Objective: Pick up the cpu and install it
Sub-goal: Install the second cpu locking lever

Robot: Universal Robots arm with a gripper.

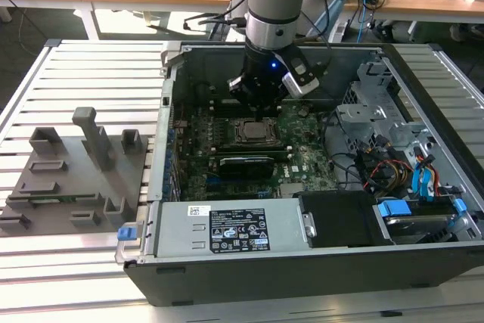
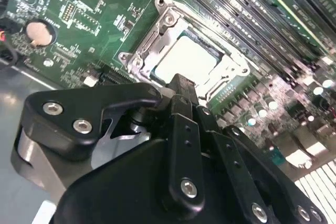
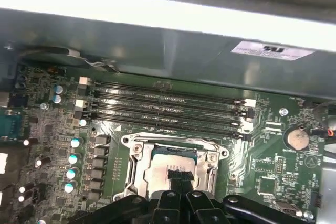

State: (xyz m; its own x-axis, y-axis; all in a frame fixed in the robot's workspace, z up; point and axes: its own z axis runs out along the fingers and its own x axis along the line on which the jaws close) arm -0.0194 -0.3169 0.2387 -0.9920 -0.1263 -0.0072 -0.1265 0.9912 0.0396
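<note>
Currently the gripper (image 2: 181, 85) is poised just above the socket (image 2: 157, 22), fingers drawn together into one narrow tip; nothing is pinched, the tip is empty. The cpu (image 2: 184, 59) is seen lying flat inside the socket frame in both wrist views, so it is judged seated or nearly so.

Handling: the chip is expected to be light, rigid and smooth-topped, hence slippery. The underside contacts are fragile, so it is best held by two opposite edges and kept level.

Counted: one cpu, one socket, one gripper, four memory slots (image 3: 168, 108) on each side of the socket, one coin battery (image 3: 297, 138), one grey fixture tray (image 1: 72, 179) well apart outside the computer case (image 1: 302, 259).
</note>
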